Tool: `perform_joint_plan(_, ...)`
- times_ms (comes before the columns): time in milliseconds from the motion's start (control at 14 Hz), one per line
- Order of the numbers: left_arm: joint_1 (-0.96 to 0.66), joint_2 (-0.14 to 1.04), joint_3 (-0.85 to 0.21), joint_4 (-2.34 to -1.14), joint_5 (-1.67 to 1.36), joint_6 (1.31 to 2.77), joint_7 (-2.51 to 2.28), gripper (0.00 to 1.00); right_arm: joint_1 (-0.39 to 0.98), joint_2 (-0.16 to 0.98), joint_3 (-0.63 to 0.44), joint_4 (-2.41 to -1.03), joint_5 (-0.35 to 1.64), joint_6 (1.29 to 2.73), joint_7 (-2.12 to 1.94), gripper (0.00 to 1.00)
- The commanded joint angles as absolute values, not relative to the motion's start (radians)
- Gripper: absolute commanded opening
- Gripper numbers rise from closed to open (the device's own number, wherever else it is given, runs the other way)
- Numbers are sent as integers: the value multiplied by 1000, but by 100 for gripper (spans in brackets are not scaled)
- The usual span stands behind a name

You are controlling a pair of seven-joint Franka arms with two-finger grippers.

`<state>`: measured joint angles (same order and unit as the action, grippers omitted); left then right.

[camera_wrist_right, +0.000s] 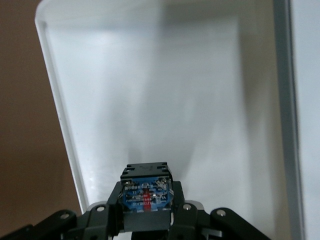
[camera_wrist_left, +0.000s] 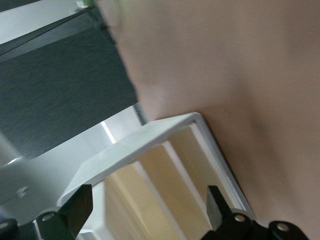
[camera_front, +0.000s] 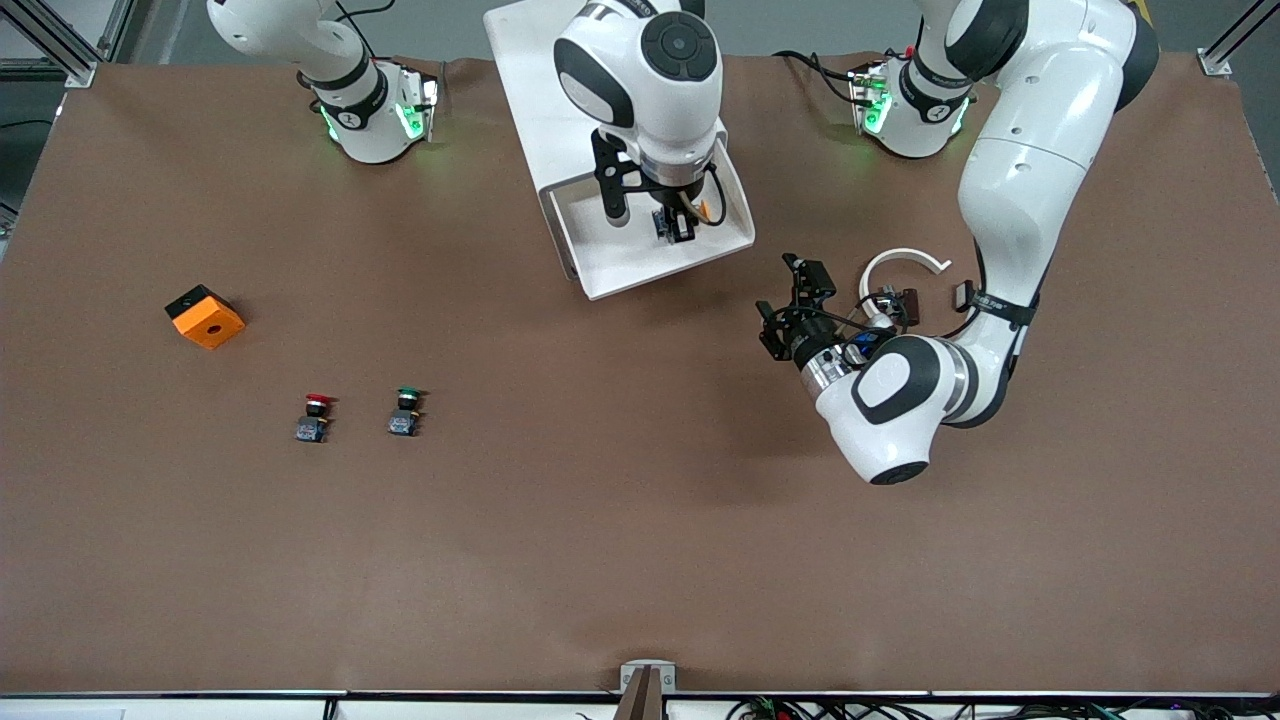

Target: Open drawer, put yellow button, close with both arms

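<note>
**Yellow button held over the open drawer**

Hanging over the pulled-out drawer [camera_front: 610,262], the right pincer [camera_front: 677,228] is clamped on the yellow button [camera_front: 676,226], which sits between its fingers just above the white tray floor. The front view shows the tray's raised rim on all sides of the pincer, with bare tray floor between the button and the front lip, and less room toward the rim at the left arm's end. The cabinet [camera_front: 525,90] stands between the two arm bases.

The left pincer [camera_front: 797,300] hovers over bare desk [camera_front: 640,520] beside the drawer, toward the left arm's end, its fingers spread wide with nothing between them. Open brown surface lies all around it.

The red-capped button [camera_front: 315,417] and the green-capped button [camera_front: 405,411] stand side by side nearer the front camera, toward the right arm's end; the orange block [camera_front: 205,316] lies farther toward that end, well apart from them.

The right wrist view alone shows the button's blue underside [camera_wrist_right: 146,194] gripped between the fingers, and the tray wall [camera_wrist_right: 55,110] against brown desk. The left wrist view alone shows the cabinet's cream drawer fronts [camera_wrist_left: 160,175] under the pulled-out white tray [camera_wrist_left: 150,137], framed by the left pincer's two parted fingertips [camera_wrist_left: 215,207].
</note>
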<state>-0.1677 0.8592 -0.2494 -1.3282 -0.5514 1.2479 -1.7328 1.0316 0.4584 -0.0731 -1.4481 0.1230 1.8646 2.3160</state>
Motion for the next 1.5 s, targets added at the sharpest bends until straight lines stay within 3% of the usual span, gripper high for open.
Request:
perform_joint_plan(0, -166, 801, -304, -1414, -482, 1382, -1634, 100, 1060, 465, -84, -1420, 107, 1848, 2362, 0)
perform_joint_plan(784, -164, 637, -310, -1641, -240, 1857, -1051, 100, 1071, 494, -84, -1422, 100, 1853, 2395, 0)
perform_joint_plan(855, -164, 627, -310, -1649, -217, 1903, -984, 100, 1069, 494, -84, -1422, 101, 1853, 2392, 8)
perform_joint_plan(926, -164, 623, -308, -1651, -184, 1928, -953, 100, 1068, 494, -84, -1422, 104, 1853, 2390, 71)
perform_joint_plan(997, -163, 606, -308, -1657, -151, 1934, -948, 100, 1068, 494, -84, -1420, 106, 1850, 2382, 100)
perform_joint_plan(1425, -91, 467, -340, -1779, -57, 2069, -946, 100, 1026, 485, -83, -1371, 120, 1841, 2243, 100)
